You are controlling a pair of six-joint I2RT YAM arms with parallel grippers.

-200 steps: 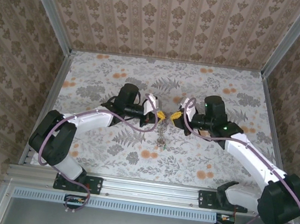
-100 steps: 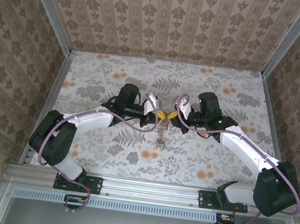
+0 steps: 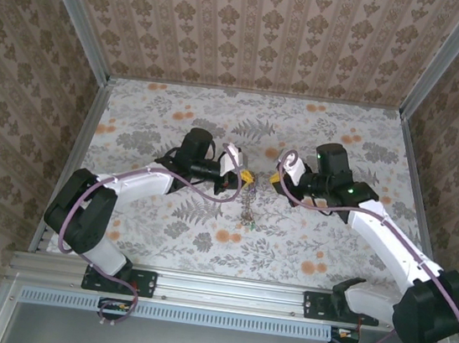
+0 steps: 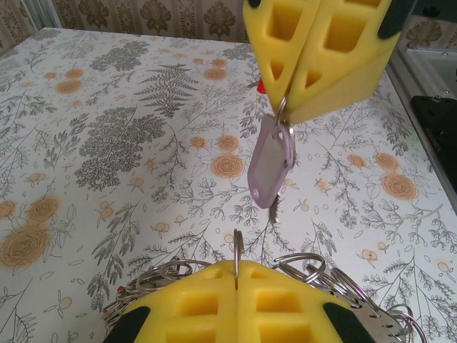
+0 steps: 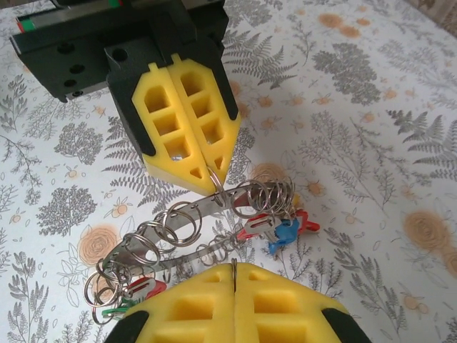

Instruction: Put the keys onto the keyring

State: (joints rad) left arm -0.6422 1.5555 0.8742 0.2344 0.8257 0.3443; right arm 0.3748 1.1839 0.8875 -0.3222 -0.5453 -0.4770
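1. Threading is the step in hand, as I judge it. The left claw [image 5: 212, 180] is clamped on the keyring [image 5: 203, 207], and the right claw [image 4: 285, 118] is clamped on the small ring of a purple key [image 4: 270, 163].
2. The keyring hangs under the left claw's tips, mid-table. Keys [image 5: 282, 230] with red, blue and green heads and many small rings are bunched along it. I cannot tell whether the lowest keys touch the table [image 5: 371, 107].
3. The purple key dangles from the right claw, just right of the left claw and apart from the keyring. The top view shows a narrow gap between the two claws.
4. To do it well, hold the keyring steady, bring the key's ring edge-on to the hoop's opening and slide it on slowly. I cannot make out where that opening lies.
5. The bunched rings may block the way, and the thin wire could twist in the foam pads.
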